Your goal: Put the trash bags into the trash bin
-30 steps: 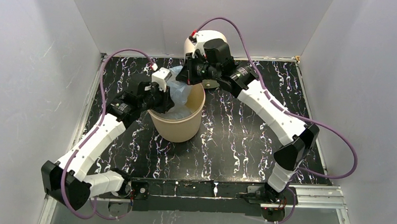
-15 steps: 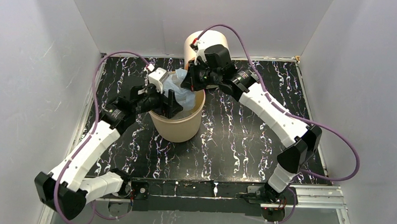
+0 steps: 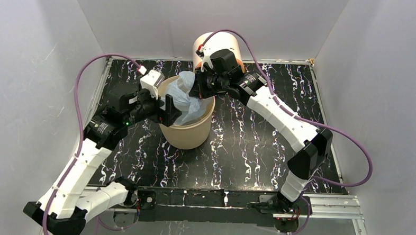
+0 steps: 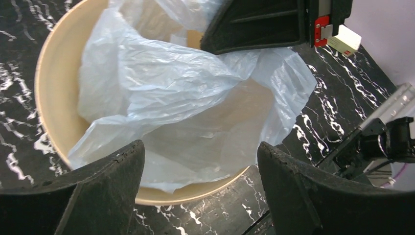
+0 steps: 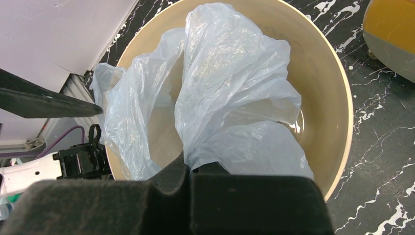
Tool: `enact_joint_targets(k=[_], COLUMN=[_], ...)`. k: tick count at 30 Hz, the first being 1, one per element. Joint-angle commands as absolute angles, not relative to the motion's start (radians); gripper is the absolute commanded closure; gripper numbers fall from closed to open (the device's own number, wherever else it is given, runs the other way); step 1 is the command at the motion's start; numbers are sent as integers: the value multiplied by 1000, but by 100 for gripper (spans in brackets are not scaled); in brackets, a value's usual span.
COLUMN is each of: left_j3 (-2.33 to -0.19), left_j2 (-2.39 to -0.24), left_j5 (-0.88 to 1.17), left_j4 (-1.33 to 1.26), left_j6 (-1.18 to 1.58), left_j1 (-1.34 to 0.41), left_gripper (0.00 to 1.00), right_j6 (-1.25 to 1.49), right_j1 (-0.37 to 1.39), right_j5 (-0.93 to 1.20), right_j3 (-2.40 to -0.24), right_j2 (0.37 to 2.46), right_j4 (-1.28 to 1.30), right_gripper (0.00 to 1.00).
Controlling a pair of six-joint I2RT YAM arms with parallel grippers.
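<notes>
The pale-blue trash bag (image 3: 186,97) lies crumpled in the mouth of the beige trash bin (image 3: 186,136), with part of it draped over the rim. My right gripper (image 3: 197,87) hangs over the bin's far side and is shut on a bunched fold of the bag (image 5: 235,98); its pinch shows at the bottom of the right wrist view (image 5: 190,164). At the bin's left rim my left gripper (image 3: 169,109) stands open. Its fingers frame the bag (image 4: 171,93) and the near rim (image 4: 49,112) without touching the film, and the gripper (image 4: 200,146) holds nothing.
A cream cylinder with an orange-yellow front (image 3: 219,44) stands behind the bin, also seen in the right wrist view (image 5: 391,29). White walls enclose the black marbled table (image 3: 247,145) on three sides. Purple cables loop above both arms.
My left gripper has opened, let go of the bag and drawn back left to the bin's rim. The right gripper stayed shut on the bag and sank a little toward the bin.
</notes>
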State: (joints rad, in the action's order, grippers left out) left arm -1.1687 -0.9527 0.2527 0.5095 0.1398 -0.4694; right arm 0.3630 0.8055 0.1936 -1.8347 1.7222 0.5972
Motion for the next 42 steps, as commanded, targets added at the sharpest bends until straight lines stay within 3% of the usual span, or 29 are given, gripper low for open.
enact_joint_targets(k=[1,6,12,18,23,31,33,35,37,38,42], left_j3=[-1240,-1244,-1222,-1230,-1236,-1193,-1207,-1223,-1238,-1247,-1287], left_j2=[-916,-953,-1002,-1080,-1165,-1285,-1284,-1236,-1183,-1159,-1086], left_j5=[120,-59,-46,92,84,188,245,296,283,263,170], left_j4=[586,645,627,553,480,402,429,445,476,511,601], left_j6=[138,151,144,107,123,169,168,156,153,152,149], left_j1=[-466,-466,-466,-466,-463,-423,-420,-420,-420,-420,-417], left_gripper=[17,19,24,43,49,83,86,82,63,46,36], right_j6=[351,363,367,379,399,426,426,425,423,421,403], right_j1=[807,807,806,807,807,806,808,808,810,811,830], right_j5=[188,212,230,267,372,300,271,253,232,225,187], right_j3=[-1887,-1889,-1886,-1896,-1892,-1840,-1834,-1835,-1835,-1838,-1880], right_j2=[1724,1719,1721,1721,1719,1715,1724,1738,1753,1763,1822], right_j4=[586,574,574,571,550,533,541,549,546,542,561], right_gripper=[100,100,100,100,100,100,100,100,100,100,100])
